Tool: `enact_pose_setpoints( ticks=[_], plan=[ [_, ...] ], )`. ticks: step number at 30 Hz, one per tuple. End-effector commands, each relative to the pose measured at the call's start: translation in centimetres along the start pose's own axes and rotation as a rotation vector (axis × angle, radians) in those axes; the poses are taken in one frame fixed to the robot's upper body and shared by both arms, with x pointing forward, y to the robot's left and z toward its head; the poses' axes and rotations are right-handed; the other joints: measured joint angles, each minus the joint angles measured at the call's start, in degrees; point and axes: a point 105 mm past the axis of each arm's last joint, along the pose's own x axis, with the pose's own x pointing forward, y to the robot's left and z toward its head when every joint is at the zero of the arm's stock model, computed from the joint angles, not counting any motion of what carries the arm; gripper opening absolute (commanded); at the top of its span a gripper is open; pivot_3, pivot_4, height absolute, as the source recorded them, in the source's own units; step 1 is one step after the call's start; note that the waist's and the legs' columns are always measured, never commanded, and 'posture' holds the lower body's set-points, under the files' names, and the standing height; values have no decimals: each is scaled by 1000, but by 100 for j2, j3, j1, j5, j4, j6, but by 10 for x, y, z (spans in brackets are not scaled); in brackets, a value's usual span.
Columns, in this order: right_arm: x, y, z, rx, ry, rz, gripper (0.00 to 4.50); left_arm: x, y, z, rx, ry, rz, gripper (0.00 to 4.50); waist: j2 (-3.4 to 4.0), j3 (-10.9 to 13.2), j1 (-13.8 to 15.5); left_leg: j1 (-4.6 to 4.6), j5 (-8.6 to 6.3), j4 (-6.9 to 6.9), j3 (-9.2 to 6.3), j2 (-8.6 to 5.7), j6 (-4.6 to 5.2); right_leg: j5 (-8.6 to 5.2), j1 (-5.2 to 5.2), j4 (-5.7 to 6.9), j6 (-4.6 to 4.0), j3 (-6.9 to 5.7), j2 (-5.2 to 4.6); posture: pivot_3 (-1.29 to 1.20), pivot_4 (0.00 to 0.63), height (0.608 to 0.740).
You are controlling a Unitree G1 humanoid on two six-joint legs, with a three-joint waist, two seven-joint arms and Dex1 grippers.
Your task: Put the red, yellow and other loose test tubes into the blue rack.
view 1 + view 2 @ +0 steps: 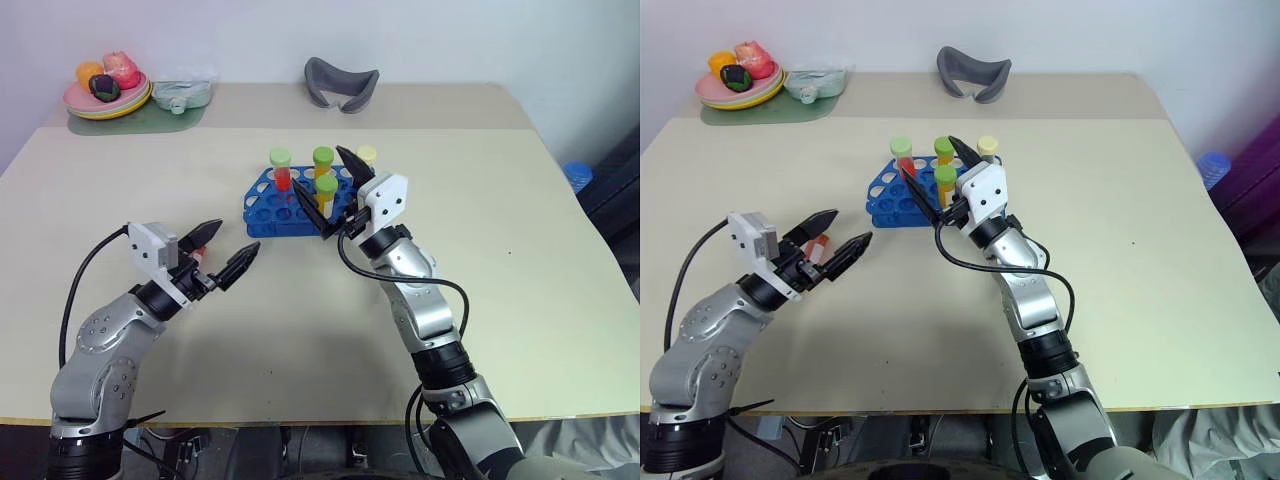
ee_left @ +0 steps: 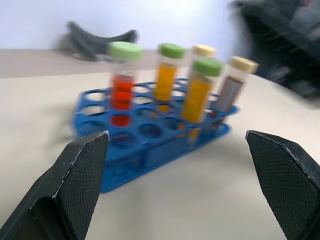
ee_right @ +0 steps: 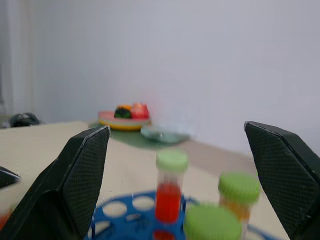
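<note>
A pale desk [image 1: 300, 330] seen from above, with a bright blue rack [image 1: 290, 205] standing near its middle. Five capped test tubes stand upright in the rack's holes: a red tube with a green cap [image 2: 122, 80], two yellow-orange tubes with green caps [image 2: 199, 92], a dark tube with a pale yellow cap [image 2: 232, 85], and one more pale-capped tube at the back.

The right gripper [image 1: 335, 195] hangs just above the near right end of the rack, its two black fingers spread wide and holding nothing. In the right wrist view the tube caps sit below and between the fingers, untouched.

The left gripper [image 1: 222, 250] hovers low over the desk, well to the left of the rack, fingers also wide apart and empty. Something small and reddish shows just behind its fingers in the head views; it is a tube still lying loose.

The step in hand looks like clearing away after a placement. To do it well, the right gripper should lift straight up until its fingers are above every cap before moving sideways, since a sideways sweep could tip a tube or drag the light rack. The left arm should stay clear of the rack meanwhile.
</note>
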Motion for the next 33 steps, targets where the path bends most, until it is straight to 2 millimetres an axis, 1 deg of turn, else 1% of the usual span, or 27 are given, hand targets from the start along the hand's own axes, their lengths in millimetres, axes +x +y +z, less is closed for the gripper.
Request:
enact_pose_setpoints(
  ticks=[1, 4, 7, 8, 9, 11, 13, 15, 16, 17, 19, 21, 23, 25, 28, 33],
  plan=[
    [4, -1, 36, -23, -71, 72, 4399, -2, 11, 9, 24, -5, 55, 4500, 0, 0, 9, 0, 0, 0, 0, 0, 0, 0, 0, 0, 0, 0, 0, 0, 150, 735],
    [-7, 2, 39, -14, -3, 180, 4399, -1, 19, 12, 63, 20, 93, 4500, 0, 0, 22, 0, 0, 1, -4, -1, 1, 0, 3, -1, 0, -1, -1, 0, 150, 735],
    [-37, -4, 35, -17, 150, 324, 4399, 0, 33, 11, 109, 145, 185, 4500, -1, -1, 34, 1, -2, 1, -7, -2, 3, 0, 6, -1, 0, -2, -1, 0, 150, 735],
    [-45, -4, 35, -14, 187, 360, 4399, 0, 37, 11, 127, 179, 206, 4500, -1, -1, 31, 1, -2, 1, -10, -3, 4, 0, 7, -2, 0, -3, -1, 0, 150, 735],
    [-54, -5, 34, -29, 222, 401, 4399, 1, 39, 15, 166, 197, 223, 4500, -1, -1, 24, 1, -3, 0, -10, -3, 5, 0, 7, -2, 0, -3, -1, 0, 150, 735],
    [-76, -5, 33, -37, 315, 495, 4399, 7, 46, 22, 149, 267, 283, 4500, -2, 0, 28, 3, -4, 0, -8, -3, 7, 0, 8, -4, 0, -2, -1, 0, 150, 735],
    [-96, -3, 32, -39, 405, 586, 4399, 7, 53, 19, 78, 397, 340, 4500, -7, 2, 73, 0, -5, 0, -17, -4, 10, 0, 9, -2, 0, -5, 0, 0, 150, 735],
    [-109, -3, 30, -37, 465, 638, 4399, 9, 55, 19, 45, 489, 358, 4500, -7, 1, 50, 5, -6, 2, -17, -4, 12, 0, 15, -3, 0, -4, 1, 0, 150, 735],
    [-112, -4, 28, -40, 486, 649, 4399, 10, 56, 19, 10, 535, 369, 4500, -7, 1, 21, 9, -5, 2, -16, -5, 10, 0, 18, -3, 1, -4, 1, 0, 150, 735],
    [-114, -5, 26, -45, 499, 654, 4399, 10, 55, 13, -7, 641, 364, 4500, -7, 1, 16, 13, -4, 0, -14, -5, 7, 0, 19, -4, 1, -2, 2, 0, 150, 735],
    [-116, -7, 23, -63, 510, 652, 4399, 6, 56, 7, 45, 829, 380, 4500, -13, 5, 15, 14, -1, 0, -18, -4, 2, -1, 19, -2, 1, -2, 13, 0, 150, 735],
    [-117, -7, 21, -66, 515, 651, 4399, 2, 61, 3, 35, 918, 393, 4500, -9, 3, 3, 21, 1, -5, -12, -5, -1, -1, 18, -1, 0, 6, 28, 0, 150, 735],
    [-118, -8, 20, -65, 523, 649, 4399, 4, 67, 4, -8, 920, 420, 4500, -9, 4, 19, 27, 1, -9, -12, -5, -2, -2, 18, -1, 0, 17, 28, 0, 150, 735],
    [-117, -9, 19, -66, 523, 640, 4399, 4, 70, 5, -11, 931, 438, 4500, -10, 4, 29, 27, 2, -7, -13, -4, -3, -2, 18, -1, 0, 16, 24, 0, 150, 735],
    [-118, -8, 18, -69, 522, 641, 4399, 5, 67, 3, -19, 952, 421, 4500, -12, 5, 48, 25, 2, -3, -13, -5, -3, -2, 19, -1, 0, 16, 12, 0, 150, 735],
    [-120, -6, 15, -73, 523, 640, 4399, -5, 70, -12, -51, 1004, 469, 4500, -12, 5, 49, 26, 2, -1, -13, -7, -3, -2, 21, 0, 0, 16, 7, 0, 150, 735]
  ],
)
